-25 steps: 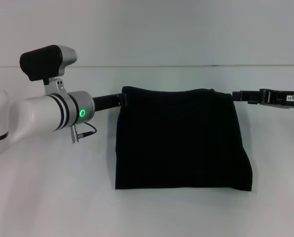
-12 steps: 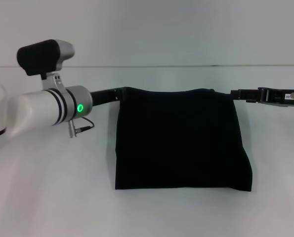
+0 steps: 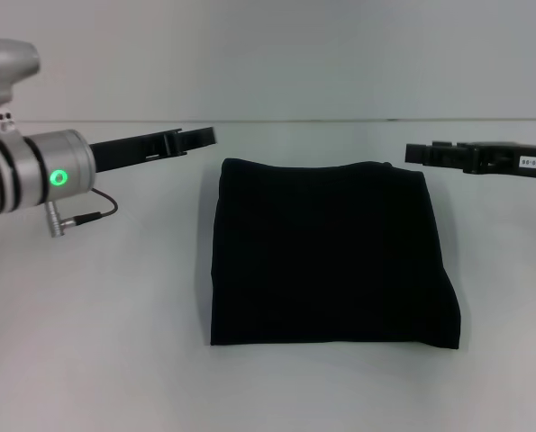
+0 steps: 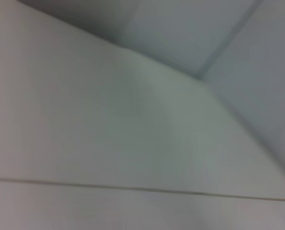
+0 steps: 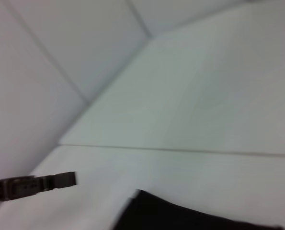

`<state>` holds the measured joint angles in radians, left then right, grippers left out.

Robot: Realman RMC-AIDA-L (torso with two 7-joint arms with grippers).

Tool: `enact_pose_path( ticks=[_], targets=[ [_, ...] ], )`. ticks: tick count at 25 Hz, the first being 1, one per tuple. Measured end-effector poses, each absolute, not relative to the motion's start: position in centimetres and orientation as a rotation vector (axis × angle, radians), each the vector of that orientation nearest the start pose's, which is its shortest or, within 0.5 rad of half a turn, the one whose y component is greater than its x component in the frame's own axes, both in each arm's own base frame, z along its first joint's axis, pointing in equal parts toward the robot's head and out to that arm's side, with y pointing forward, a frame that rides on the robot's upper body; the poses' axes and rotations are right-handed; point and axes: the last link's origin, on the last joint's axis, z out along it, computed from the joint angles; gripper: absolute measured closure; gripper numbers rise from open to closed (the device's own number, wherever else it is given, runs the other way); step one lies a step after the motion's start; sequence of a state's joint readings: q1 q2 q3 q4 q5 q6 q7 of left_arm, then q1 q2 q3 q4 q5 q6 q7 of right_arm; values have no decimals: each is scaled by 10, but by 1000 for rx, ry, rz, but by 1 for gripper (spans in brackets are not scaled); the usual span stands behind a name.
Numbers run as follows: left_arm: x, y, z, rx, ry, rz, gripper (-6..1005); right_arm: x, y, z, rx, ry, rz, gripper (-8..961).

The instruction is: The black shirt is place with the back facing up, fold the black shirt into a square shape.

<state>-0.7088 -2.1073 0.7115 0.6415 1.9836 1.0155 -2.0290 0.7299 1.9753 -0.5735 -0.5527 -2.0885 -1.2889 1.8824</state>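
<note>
The black shirt (image 3: 326,256) lies flat on the white table (image 3: 96,315), folded into a nearly square block with no lettering showing. My left gripper (image 3: 209,136) hovers just beyond the shirt's far left corner, apart from the cloth and holding nothing. Off the far right corner hangs my right gripper (image 3: 410,154), also clear of the fabric. The right wrist view shows the shirt's far edge (image 5: 195,215) and the left gripper (image 5: 70,178) beside it. The left wrist view holds only table and wall.
A pale wall (image 3: 295,54) rises behind the table's far edge. A thin cable (image 3: 87,216) loops from the left wrist, above the tabletop to the left of the shirt.
Both grippers were at the shirt's far corners; they have drawn back from the cloth, the left one outward and up. The shirt stays folded where it lay.
</note>
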Motion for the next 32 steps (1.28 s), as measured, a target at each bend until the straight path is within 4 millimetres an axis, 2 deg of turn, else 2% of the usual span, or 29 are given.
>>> enact_pose_path(
  ticks=[3, 4, 5, 8, 14, 17, 22, 32],
  targets=[
    [-221, 409, 10, -2327, -1252, -828, 639, 244, 404, 41, -2457, 1068, 732, 226],
    [-221, 409, 10, -2327, -1252, -828, 595, 243, 403, 41, -2471, 1041, 740, 226],
    [-209, 397, 9, -2457, -1179, -887, 551, 241, 400, 41, -2490, 1010, 748, 210],
    [-197, 387, 0, -2583, -1098, -904, 491, 236, 395, 41, -2546, 922, 740, 161],
    [-185, 379, -28, -2750, -953, -734, 370, 230, 391, 38, -2639, 794, 625, 64],
    [-180, 380, -35, -2792, -846, -673, 310, 228, 392, 38, -2674, 736, 531, 13],
    [-176, 385, -38, -2824, -765, -583, 120, 221, 398, 40, -2706, 679, 385, 13],
    [-173, 386, -35, -2827, -747, -582, 112, 217, 401, 41, -2705, 656, 336, 13]
  ],
)
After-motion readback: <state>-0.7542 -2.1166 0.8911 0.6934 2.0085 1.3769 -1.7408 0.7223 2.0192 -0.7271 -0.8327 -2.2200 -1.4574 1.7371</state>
